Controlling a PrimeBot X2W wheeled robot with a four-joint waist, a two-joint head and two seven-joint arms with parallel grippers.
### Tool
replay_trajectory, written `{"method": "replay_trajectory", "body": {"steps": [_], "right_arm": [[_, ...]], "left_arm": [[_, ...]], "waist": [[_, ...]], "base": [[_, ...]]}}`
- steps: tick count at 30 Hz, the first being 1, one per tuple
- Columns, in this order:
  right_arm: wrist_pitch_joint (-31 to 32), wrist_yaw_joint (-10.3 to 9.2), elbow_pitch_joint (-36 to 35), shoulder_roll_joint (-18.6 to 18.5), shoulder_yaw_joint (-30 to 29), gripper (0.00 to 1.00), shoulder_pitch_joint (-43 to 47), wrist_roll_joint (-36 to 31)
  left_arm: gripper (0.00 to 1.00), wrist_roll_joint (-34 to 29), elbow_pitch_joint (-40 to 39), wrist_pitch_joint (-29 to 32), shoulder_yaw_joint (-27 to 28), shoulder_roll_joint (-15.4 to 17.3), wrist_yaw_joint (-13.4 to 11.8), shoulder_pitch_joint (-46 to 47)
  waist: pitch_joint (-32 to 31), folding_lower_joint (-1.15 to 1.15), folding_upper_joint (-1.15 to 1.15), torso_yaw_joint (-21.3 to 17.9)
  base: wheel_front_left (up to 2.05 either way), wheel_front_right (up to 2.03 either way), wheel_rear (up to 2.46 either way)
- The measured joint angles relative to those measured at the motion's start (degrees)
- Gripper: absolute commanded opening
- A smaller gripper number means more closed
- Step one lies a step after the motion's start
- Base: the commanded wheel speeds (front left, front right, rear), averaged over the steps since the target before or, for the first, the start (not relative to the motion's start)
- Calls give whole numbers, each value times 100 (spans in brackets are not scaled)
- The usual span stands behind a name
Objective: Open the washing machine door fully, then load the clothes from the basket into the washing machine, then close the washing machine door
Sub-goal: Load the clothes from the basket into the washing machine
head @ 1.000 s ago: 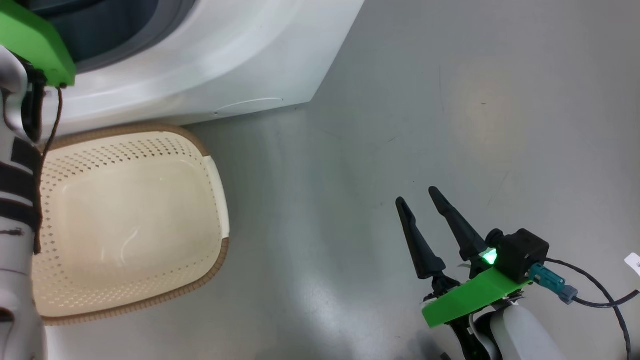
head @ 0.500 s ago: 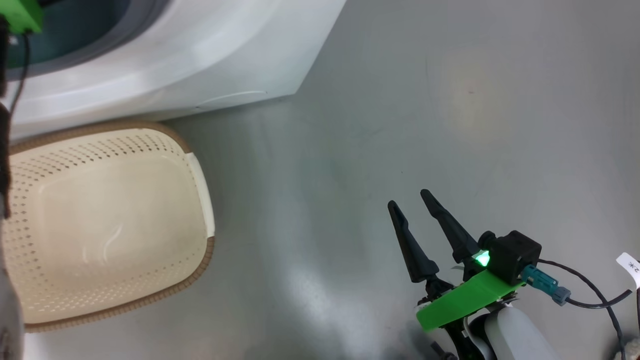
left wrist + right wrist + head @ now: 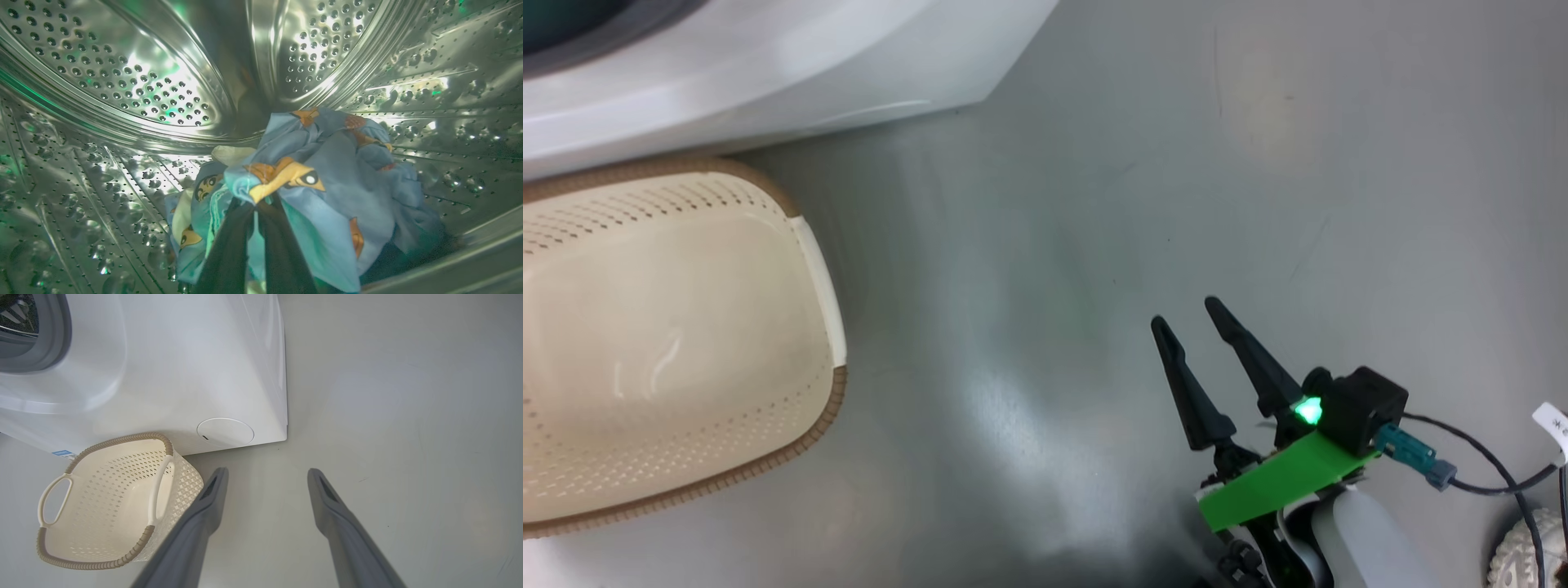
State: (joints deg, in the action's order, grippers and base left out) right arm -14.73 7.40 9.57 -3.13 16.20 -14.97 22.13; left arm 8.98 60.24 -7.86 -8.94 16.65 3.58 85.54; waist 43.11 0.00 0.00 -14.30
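1. Right hand (image 3: 1186, 313): the fingers are spread wide and hold nothing. It is poised over the floor (image 3: 1094, 204), well apart from the basket. Assessment: it is out of the loading path.
2. Basket (image 3: 836, 390): it sits on the floor just in front of the washing machine (image 3: 768, 73), and its inside is bare. Assessment: loading is at its last item.
3. Left hand (image 3: 256, 204): it reaches inside the drum (image 3: 122, 81), with the fingers pinched narrow on a fold of the clothes (image 3: 327, 183).
4. Clothes: the blue printed bundle lies low in the drum, bunched around the fingertips and close to the front lip. Recommendation: carry it deeper before release and open fully. Then withdraw straight back, so that no fabric snags and trails over the lip.
5. Drum rear: the perforated wall stands beyond the bundle. Assessment: there is room to push further in.
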Motion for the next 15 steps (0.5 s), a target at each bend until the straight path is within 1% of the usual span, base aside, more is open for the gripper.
{"method": "replay_trajectory", "body": {"steps": [3, 8, 11, 12, 15], "right_arm": [[0, 0, -23, 1, 43, 100, -114, 73], [0, 0, -9, 3, 153, 100, -146, 120], [0, 0, -4, 2, 154, 100, -147, 121], [0, 0, 5, 2, 159, 100, -147, 125], [0, 0, 20, 2, 171, 100, -147, 126]], "left_arm": [[0, 0, 58, -22, -27, 80, 31, 120], [0, -1, 162, -5, -113, 87, 56, 327], [0, -15, 133, -108, -170, 86, 66, 459], [0, -18, 77, -269, -210, 81, 124, 538], [0, -16, 99, -328, -299, 66, 187, 571]], "waist": [[117, 0, 0, -17], [223, 0, 0, -47], [253, 0, 0, -52], [262, 0, 0, -53], [253, 0, 0, -51]], "base": [[0, 0, 0], [0, 0, 0], [0, 0, 0], [0, 0, 0], [0, 0, 0]]}}
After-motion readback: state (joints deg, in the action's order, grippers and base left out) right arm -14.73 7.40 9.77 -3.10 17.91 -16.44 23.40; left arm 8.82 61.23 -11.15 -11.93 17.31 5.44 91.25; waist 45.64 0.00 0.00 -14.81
